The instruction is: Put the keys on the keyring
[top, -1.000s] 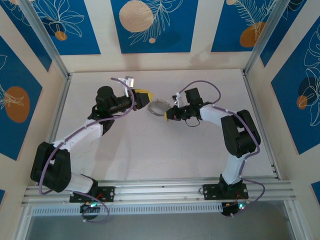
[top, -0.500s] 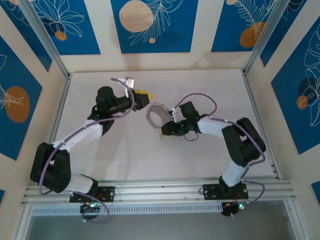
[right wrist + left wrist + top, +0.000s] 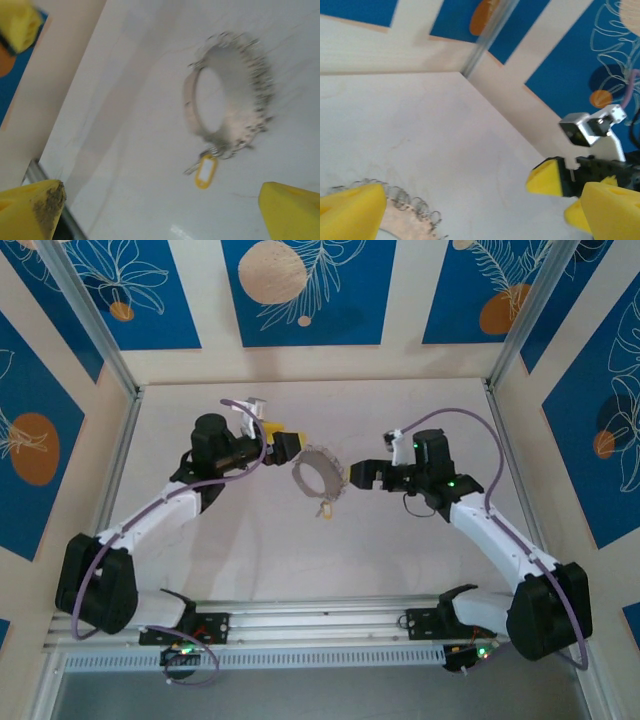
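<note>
The keyring (image 3: 299, 480) lies on the white table (image 3: 250, 540), a grey hoop fringed with small silvery rings. The keys (image 3: 325, 508), a small metal key with a yellow oval tag, rest at the hoop's near edge, touching its fringe. My left gripper (image 3: 294, 445) stands open just left of the hoop, and my right gripper (image 3: 352, 477) stands open just right of it. The right wrist view has the keyring (image 3: 240, 70) and the keys (image 3: 205, 171) ahead of the open right gripper (image 3: 162, 212). The left wrist view has the keyring's fringe (image 3: 412, 205) beside the left finger (image 3: 350, 210).
Aluminium rails (image 3: 320, 620) run along the near edge, and a post (image 3: 95, 330) stands at the back left. Blue-and-cream panels wall in the table. The right gripper's yellow tip (image 3: 547, 177) faces the left wrist camera.
Both grippers have opened, and the right one has let go of the keys at the keyring. The right arm has drawn back to the right.
</note>
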`<state>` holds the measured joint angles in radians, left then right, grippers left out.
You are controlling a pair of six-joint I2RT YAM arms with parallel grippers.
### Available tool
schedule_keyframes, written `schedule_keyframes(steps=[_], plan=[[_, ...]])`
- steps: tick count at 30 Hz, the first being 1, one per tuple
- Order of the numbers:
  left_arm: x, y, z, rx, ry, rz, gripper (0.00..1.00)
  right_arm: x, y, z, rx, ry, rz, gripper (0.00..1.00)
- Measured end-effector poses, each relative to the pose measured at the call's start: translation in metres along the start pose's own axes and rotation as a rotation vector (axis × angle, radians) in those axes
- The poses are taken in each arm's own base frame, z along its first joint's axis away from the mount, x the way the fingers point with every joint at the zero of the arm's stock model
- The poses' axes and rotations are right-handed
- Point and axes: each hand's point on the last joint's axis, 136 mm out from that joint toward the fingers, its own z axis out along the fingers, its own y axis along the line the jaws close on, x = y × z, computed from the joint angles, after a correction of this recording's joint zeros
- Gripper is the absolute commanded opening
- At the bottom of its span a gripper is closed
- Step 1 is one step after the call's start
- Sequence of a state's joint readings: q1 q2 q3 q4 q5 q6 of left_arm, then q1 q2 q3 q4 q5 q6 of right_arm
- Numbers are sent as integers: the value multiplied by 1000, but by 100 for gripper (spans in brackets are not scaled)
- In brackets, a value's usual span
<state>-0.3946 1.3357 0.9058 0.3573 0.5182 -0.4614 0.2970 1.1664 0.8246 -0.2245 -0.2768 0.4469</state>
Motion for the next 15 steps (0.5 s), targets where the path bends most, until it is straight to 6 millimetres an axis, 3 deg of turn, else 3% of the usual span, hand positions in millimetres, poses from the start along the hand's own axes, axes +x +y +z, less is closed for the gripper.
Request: schedule_keyframes(steps=[4,8,11,15], plan=[[-24,13,-20,-163,-99,125,100,-30,-41,-17,159,-102,65,99],[-40,39,-46,-381,-186,261,100,-63,-79,-32,303,-230,98,99],[-32,66,-64,-525,-201,343,100,-83,-105,-41,392,-327,102,99],[3,114,-88,-702,-143,389,100,-90,-136,-50,497,-408,88,99]])
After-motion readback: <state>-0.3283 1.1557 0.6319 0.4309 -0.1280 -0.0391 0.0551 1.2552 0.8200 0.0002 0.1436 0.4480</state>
